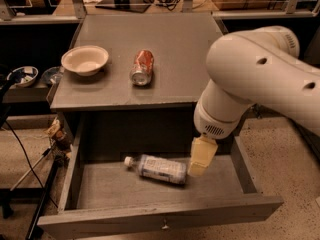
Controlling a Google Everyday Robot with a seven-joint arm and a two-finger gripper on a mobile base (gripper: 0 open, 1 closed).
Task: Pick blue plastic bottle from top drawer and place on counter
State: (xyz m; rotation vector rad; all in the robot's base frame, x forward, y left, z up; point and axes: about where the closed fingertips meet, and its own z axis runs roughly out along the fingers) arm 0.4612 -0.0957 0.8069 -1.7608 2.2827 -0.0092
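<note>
Grey wood makes up the whole cabinet: the counter [175, 39] on top and, below it, the top drawer [150, 220], standing well open toward the camera with its small metal knob [164, 227] at the middle of the front panel. On the drawer's floor lies the blue plastic bottle [161, 168], flat on its side. Its white cap [129, 160] points left and slightly toward the back, and its labelled body runs right and a little toward the front. It sits about midway across the drawer, apart from both side walls. The gripper [196, 171] hangs down into the drawer from the bulky white arm [250, 69], which reaches in from the right over the counter's right front corner. The gripper's pale yellowish tip is at the bottle's base end, just beside it on the right, and from this angle it seems to meet or overlap that end; whether there is real contact cannot be told. The gripper shows as one narrow block seen side-on, so it cannot be told whether it is open or closed, and the bottle's weight rests on the drawer floor. On the counter a cream bowl [85, 60] stands near the left edge. A red-orange soda can [142, 67] lies on its side to the right of the bowl, apart from it, with both toward the front half of the top.
</note>
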